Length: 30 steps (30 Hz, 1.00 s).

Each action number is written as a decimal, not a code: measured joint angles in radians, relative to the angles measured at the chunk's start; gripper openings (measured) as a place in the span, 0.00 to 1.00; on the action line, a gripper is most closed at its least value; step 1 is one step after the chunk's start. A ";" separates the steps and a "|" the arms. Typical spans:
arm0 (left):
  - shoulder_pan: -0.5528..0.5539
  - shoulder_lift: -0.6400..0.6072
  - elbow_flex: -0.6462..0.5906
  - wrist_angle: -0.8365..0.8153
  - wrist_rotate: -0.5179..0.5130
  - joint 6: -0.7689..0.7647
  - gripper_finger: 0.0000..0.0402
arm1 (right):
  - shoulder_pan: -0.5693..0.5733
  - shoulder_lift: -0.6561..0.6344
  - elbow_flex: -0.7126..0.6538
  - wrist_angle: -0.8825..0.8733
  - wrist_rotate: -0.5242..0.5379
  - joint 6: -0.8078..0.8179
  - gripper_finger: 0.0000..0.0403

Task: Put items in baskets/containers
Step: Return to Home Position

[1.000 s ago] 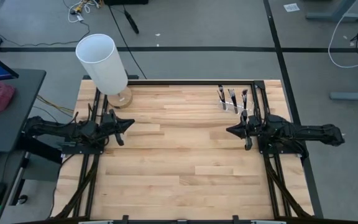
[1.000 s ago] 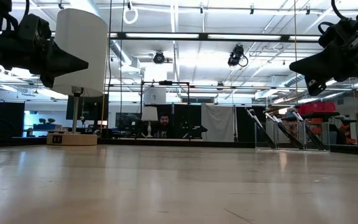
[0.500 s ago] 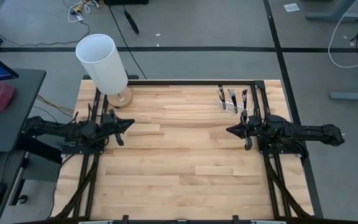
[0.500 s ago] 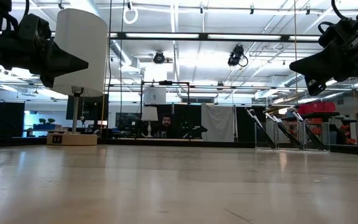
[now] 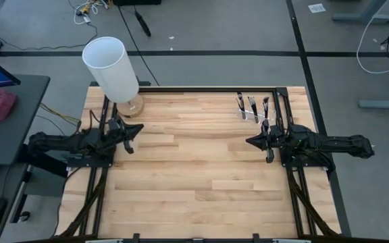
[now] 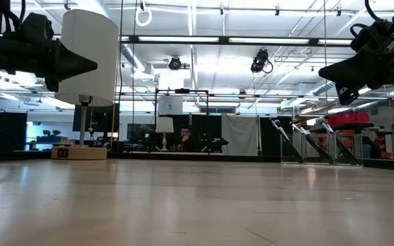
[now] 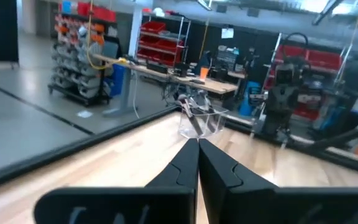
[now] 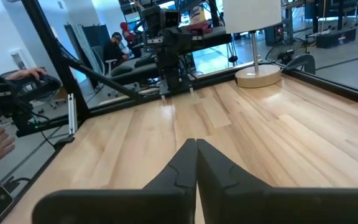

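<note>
Finding: the left arm is the only thing that has moved in the last second. The left gripper (image 5: 134, 132) has risen a little and shifted slightly toward the far edge of the light wooden slatted table (image 5: 194, 182). It hangs well above the boards, beside the tall white cylinder on a round wooden base (image 5: 111, 67). In its wrist view its two dark fingers (image 7: 182, 165) are pressed together, with nothing between them.

The right gripper (image 5: 250, 141) has not shifted from its raised place at the table's right side, just in front of the holder. Its fingers (image 8: 180, 163) are likewise closed together and empty.

Task items: the thin dark-handled makeup brushes (image 5: 251, 102) stand leaning in the small clear plastic holder (image 5: 256, 118) at the far right edge of the table, unmoved. Every brush in view is inside it.

Assessment: with both grippers empty and lifted off the work, the filling appears complete. The left arm's small rise reads as the last of the return to rest. Nothing further seems called for beyond settling the arms.
</note>
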 joint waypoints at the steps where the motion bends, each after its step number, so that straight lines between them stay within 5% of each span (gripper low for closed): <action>1: 0.010 -0.001 0.000 0.001 0.011 0.017 0.03 | 0.000 0.000 0.000 0.000 0.000 0.000 0.03; 19: 0.202 -0.002 0.000 -0.014 0.105 0.227 0.03 | 0.000 0.000 0.000 -0.001 0.000 0.000 0.03; 26: 0.224 -0.002 -0.001 -0.048 0.519 0.104 0.03 | 0.000 0.000 0.000 -0.001 0.000 0.000 0.03; 30: 0.232 -0.002 0.000 -0.059 0.500 0.144 0.03 | 0.000 0.000 0.000 -0.001 0.000 0.000 0.03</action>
